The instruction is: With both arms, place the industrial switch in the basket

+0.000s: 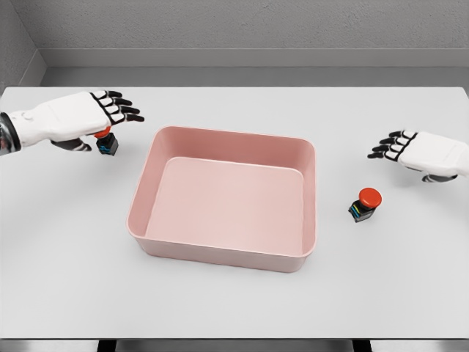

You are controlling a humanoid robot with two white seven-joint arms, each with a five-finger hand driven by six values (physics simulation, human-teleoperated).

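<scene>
Head view — one switch (pixel 107 142) under the spread-fingered left hand (pixel 77 117), another (pixel 365 204) near the open right hand (pixel 425 152).

White table (pixel 234 308) filling most of the view, from 9 o'clock across to 3 o'clock (plain and matte). Grey wall (pixel 249 26) along 12 o'clock, meeting the far edge.
</scene>
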